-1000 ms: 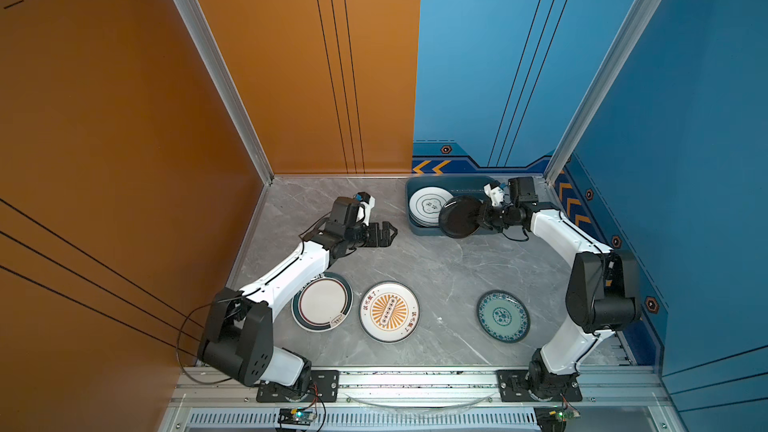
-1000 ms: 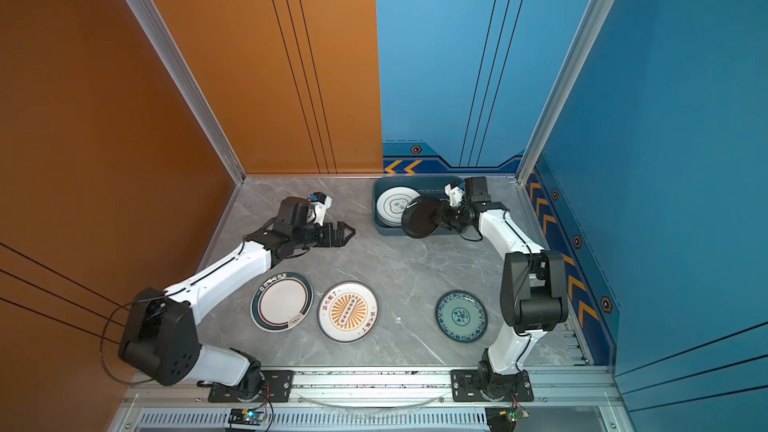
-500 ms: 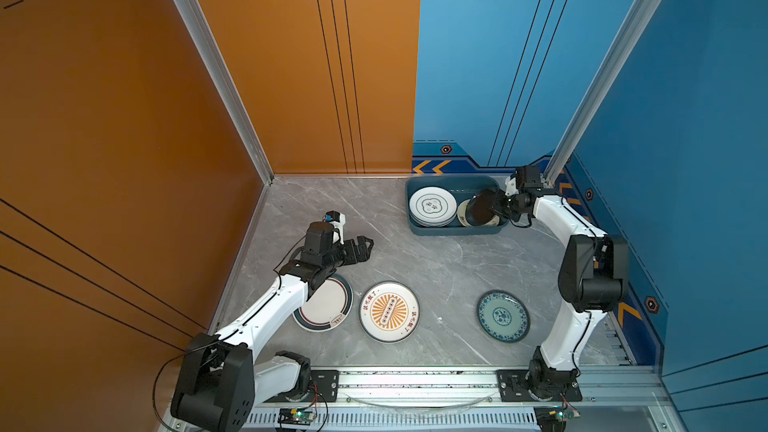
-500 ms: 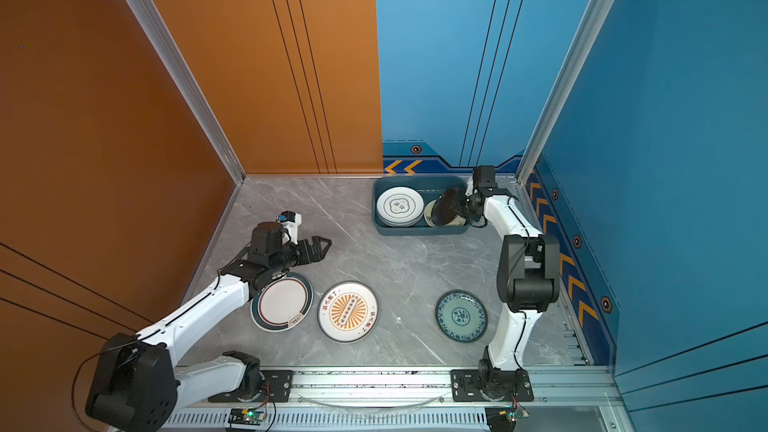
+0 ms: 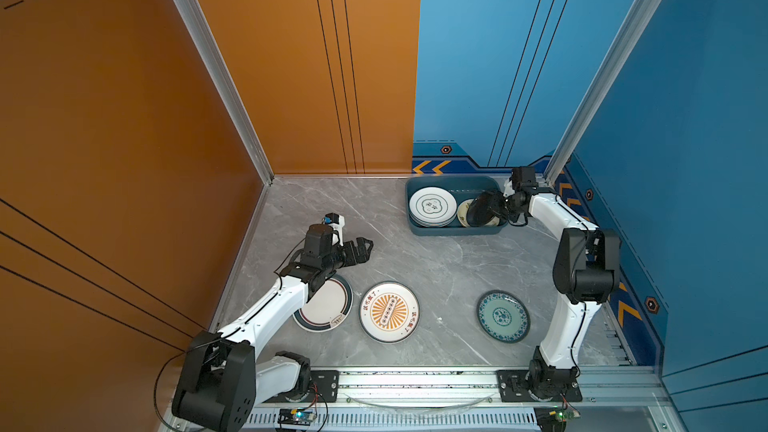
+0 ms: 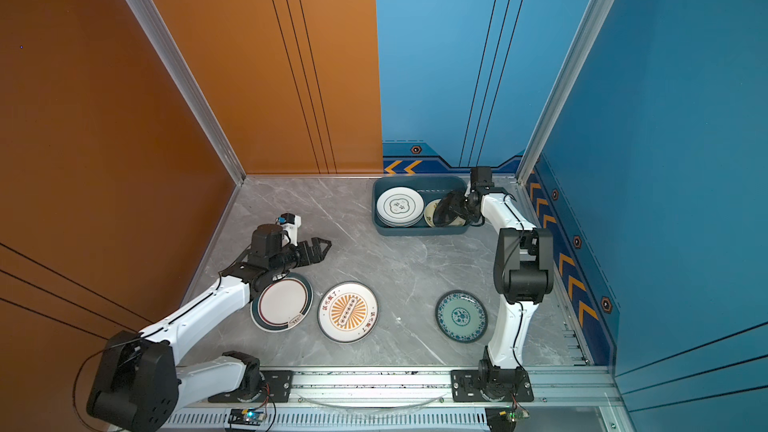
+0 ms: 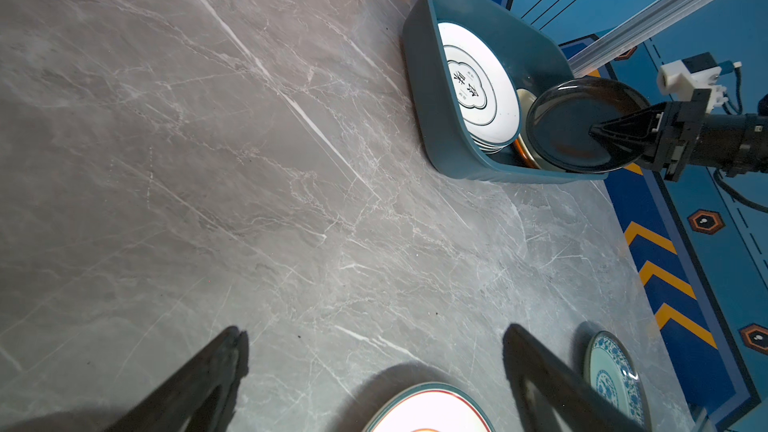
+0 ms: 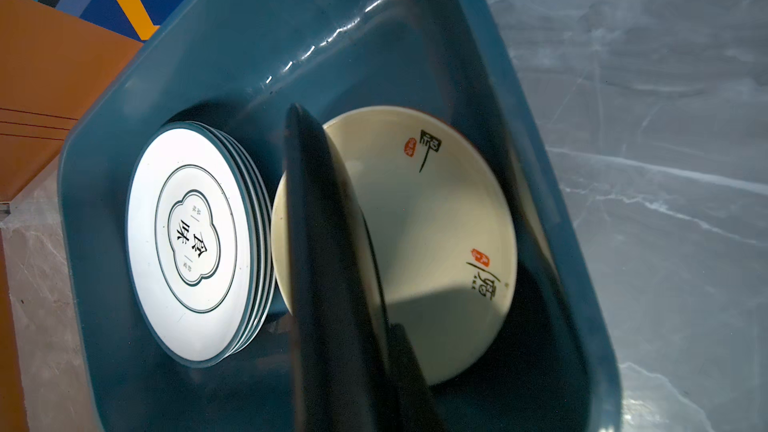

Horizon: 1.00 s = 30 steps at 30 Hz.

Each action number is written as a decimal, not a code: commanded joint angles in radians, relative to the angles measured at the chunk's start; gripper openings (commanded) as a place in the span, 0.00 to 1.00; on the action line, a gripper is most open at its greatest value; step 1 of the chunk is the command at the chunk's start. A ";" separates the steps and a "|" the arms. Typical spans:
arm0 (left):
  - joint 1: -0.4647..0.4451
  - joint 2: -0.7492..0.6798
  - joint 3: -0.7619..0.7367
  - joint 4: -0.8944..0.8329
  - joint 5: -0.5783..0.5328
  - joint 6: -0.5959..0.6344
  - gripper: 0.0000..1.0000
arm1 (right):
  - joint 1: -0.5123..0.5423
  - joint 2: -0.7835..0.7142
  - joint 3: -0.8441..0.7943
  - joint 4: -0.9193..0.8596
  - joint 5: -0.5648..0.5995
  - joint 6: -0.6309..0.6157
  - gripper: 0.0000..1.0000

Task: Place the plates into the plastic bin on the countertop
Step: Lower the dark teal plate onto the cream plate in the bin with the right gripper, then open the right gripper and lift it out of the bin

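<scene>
Your right gripper clamps the black plate by its rim, tilted over the cream plate inside the plastic bin at the far edge of the countertop. Your left gripper gapes empty above it; dark-rimmed plate, sunburst plate, teal plate lie outside

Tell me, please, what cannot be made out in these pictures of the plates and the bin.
Plates under the cloud-emblem plate: right wrist view, overlapping rims, count unclear.
Cream plate: right wrist view, partly behind the tilted black plate.
Dark-rimmed plate: both top views, left arm covers part.
</scene>
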 commanded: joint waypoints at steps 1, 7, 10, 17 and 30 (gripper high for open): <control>0.010 0.011 0.002 0.023 0.030 -0.008 0.98 | -0.004 0.023 0.034 -0.047 0.030 0.005 0.17; 0.012 0.012 0.000 0.020 0.032 -0.010 0.99 | -0.007 0.031 0.026 -0.053 0.032 0.000 0.22; 0.012 0.013 0.001 0.020 0.033 -0.011 0.99 | -0.008 0.037 0.028 -0.053 0.033 0.000 0.25; 0.012 0.016 0.006 0.016 0.037 -0.011 1.00 | -0.011 0.030 0.021 -0.058 0.042 -0.005 0.34; 0.012 0.022 0.011 0.003 0.039 -0.009 1.00 | -0.016 -0.006 -0.010 -0.071 0.084 -0.015 0.43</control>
